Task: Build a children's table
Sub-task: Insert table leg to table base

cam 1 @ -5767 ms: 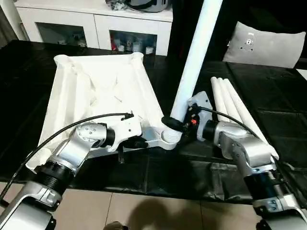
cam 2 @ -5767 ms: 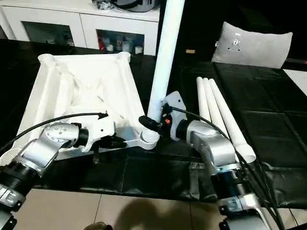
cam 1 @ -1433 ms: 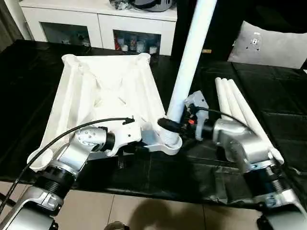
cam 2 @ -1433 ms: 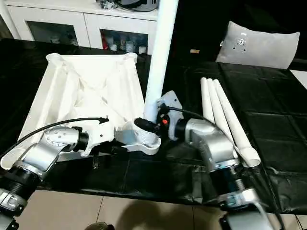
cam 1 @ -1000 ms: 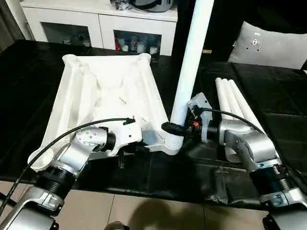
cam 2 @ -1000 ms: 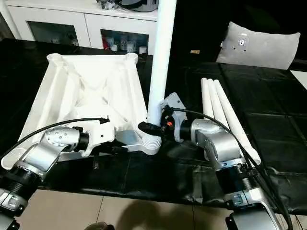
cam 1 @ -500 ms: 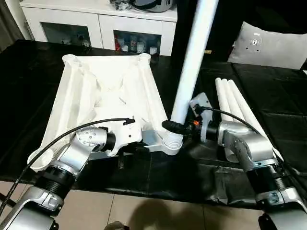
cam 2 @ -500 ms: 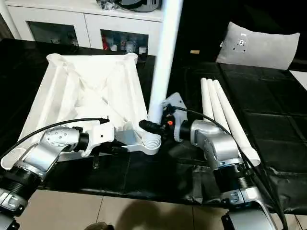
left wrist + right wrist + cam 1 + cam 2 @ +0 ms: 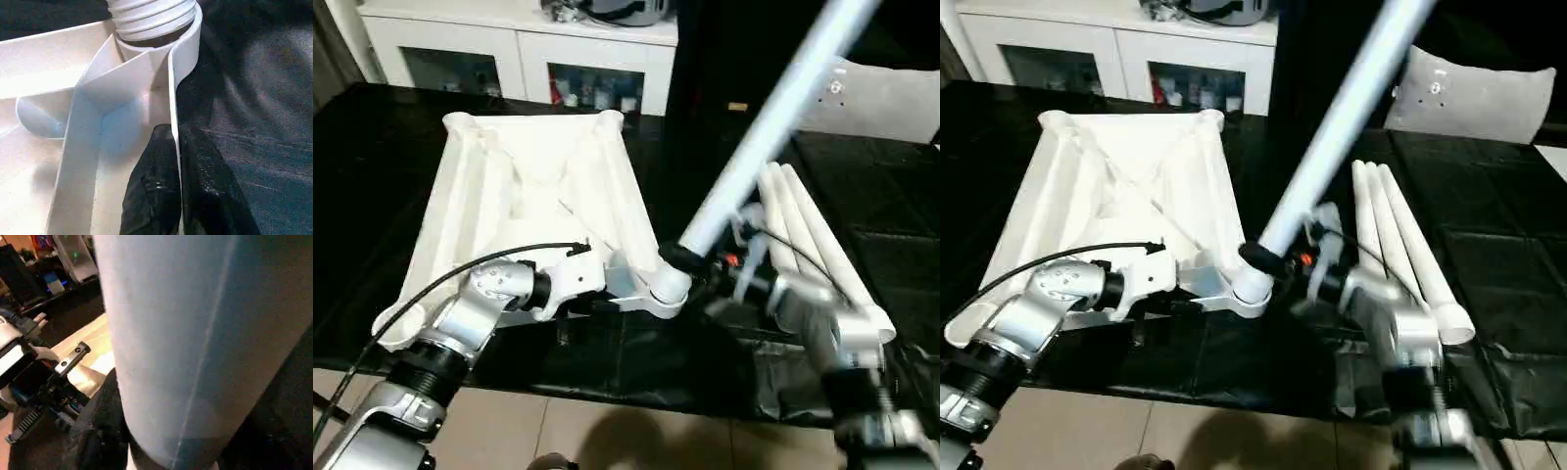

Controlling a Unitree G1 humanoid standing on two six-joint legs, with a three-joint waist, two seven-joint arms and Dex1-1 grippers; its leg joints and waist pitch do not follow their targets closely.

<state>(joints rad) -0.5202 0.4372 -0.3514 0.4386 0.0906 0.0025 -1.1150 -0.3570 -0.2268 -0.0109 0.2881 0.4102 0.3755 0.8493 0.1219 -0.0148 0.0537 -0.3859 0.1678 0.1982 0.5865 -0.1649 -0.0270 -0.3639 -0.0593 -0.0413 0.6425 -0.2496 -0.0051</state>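
White plastic all round: the top (image 9: pixel 533 211) lies ribs-up on the black table (image 9: pixel 372 186), stiff and probably light. The left gripper (image 9: pixel 171 183) pinches its near rim wall, a firm thin hold. The leg (image 9: pixel 759 132) leans steeply rightward, its threaded end at the near corner socket (image 9: pixel 661 286); smooth and likely slippery, so it's best held low. The right gripper (image 9: pixel 1278 262) is clamped around it there. Three spare legs (image 9: pixel 1400 245) lie to the right.

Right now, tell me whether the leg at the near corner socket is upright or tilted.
Tilted. The leg leans steeply toward the robot's right from the corner socket, with the right gripper around its base.
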